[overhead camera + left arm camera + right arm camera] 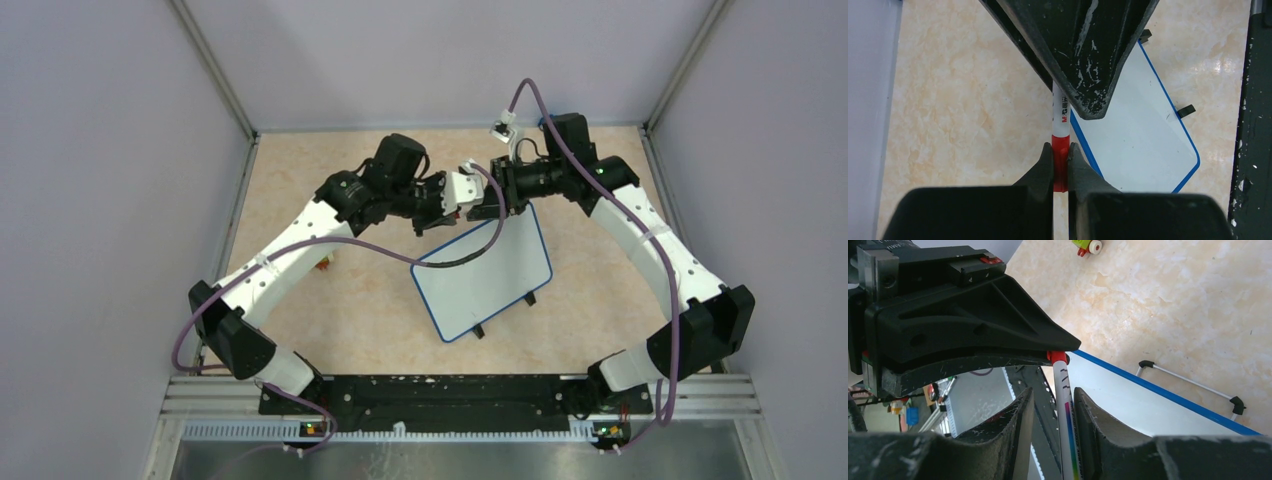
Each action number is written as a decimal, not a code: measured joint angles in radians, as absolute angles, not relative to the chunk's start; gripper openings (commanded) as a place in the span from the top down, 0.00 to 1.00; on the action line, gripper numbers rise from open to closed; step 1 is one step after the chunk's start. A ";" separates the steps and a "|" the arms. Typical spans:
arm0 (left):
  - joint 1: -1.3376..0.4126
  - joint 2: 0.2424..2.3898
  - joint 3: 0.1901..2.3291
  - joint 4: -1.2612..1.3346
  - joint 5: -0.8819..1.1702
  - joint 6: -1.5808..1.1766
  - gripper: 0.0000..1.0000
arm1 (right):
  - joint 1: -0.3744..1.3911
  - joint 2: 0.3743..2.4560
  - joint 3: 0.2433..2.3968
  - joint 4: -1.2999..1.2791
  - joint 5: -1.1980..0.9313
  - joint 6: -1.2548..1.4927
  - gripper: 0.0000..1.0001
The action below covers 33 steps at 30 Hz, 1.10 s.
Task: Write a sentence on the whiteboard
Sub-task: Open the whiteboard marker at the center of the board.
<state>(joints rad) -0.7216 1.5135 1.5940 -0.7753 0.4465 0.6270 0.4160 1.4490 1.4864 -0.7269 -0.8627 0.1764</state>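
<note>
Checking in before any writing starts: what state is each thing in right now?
whiteboard: blank, nothing written on it.
marker: off the table, spanning both grippers.
cap: red, looks still on the marker.
left gripper: shut on the cap.
right gripper: open around the marker's body, with a gap on one side.

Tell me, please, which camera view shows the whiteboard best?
The top external view: nearly the whole whiteboard shows, blank. The left wrist view shows only part; the right wrist view only one edge strip.
</note>
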 measured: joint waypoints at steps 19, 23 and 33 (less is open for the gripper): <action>-0.730 1.515 1.604 -0.779 0.446 0.627 1.00 | 0.417 1.450 1.486 -0.725 -0.865 0.187 1.00; -0.730 1.515 1.607 -0.786 0.443 0.616 0.65 | 0.416 1.456 1.486 -0.726 -0.862 0.195 1.00; -0.639 1.509 1.611 -0.742 0.566 0.477 0.08 | 0.395 1.462 1.487 -0.724 -0.757 0.207 1.00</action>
